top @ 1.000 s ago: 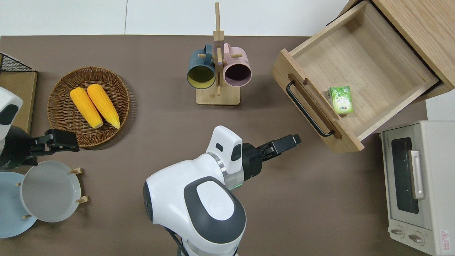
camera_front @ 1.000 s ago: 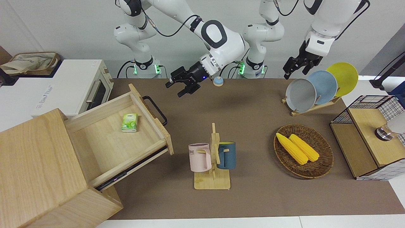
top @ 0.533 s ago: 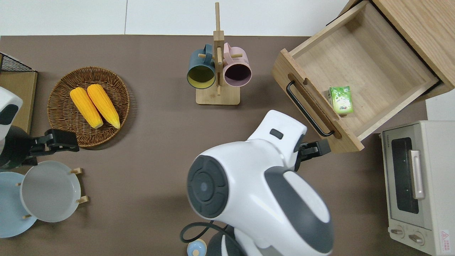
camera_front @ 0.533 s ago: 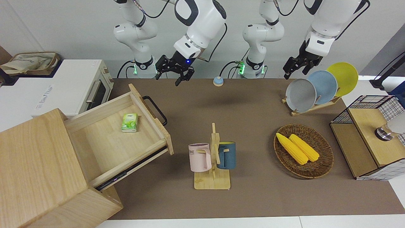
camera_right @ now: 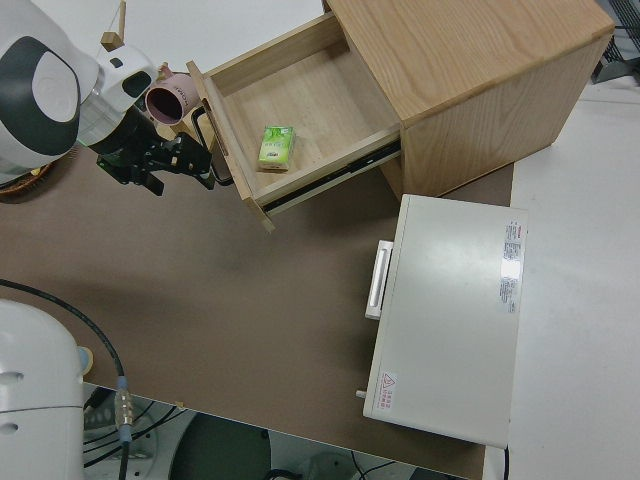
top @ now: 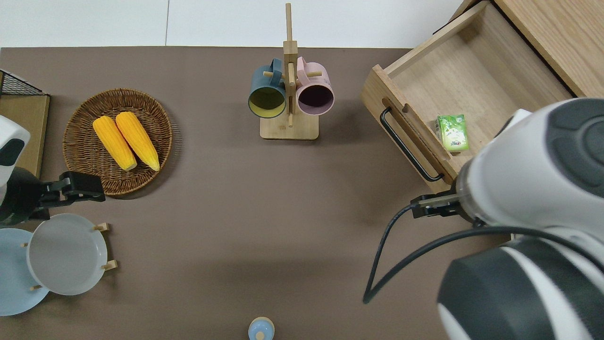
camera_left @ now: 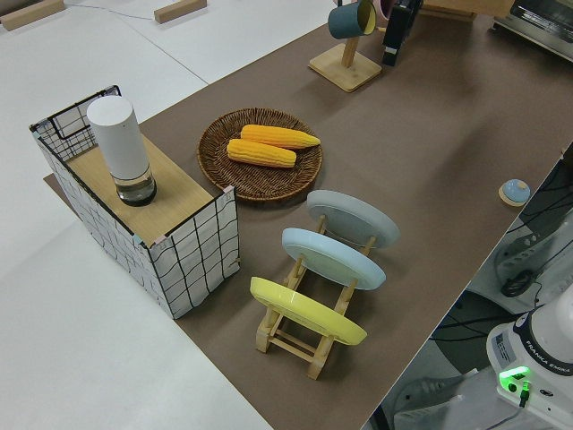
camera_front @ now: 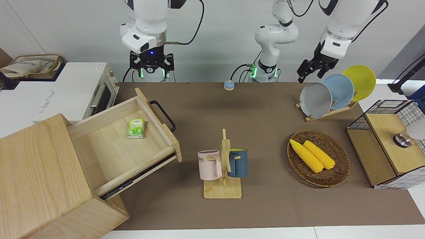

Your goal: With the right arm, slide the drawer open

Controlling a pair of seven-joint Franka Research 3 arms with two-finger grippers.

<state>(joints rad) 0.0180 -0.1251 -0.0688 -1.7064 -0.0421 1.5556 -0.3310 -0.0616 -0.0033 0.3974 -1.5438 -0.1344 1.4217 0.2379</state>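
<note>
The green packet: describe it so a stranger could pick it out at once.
Find the pale wooden cabinet at the right arm's end of the table; its drawer is pulled open. The green packet lies inside, close to the drawer's front panel, the only thing in it.

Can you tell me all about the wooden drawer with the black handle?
The drawer is wide, shallow and made of pale wood, with a black metal bar handle on its front. It is pulled well out of its big wooden cabinet at the right arm's end of the table. A small green packet lies inside it, near the front panel. Nothing is touching the handle.
</note>
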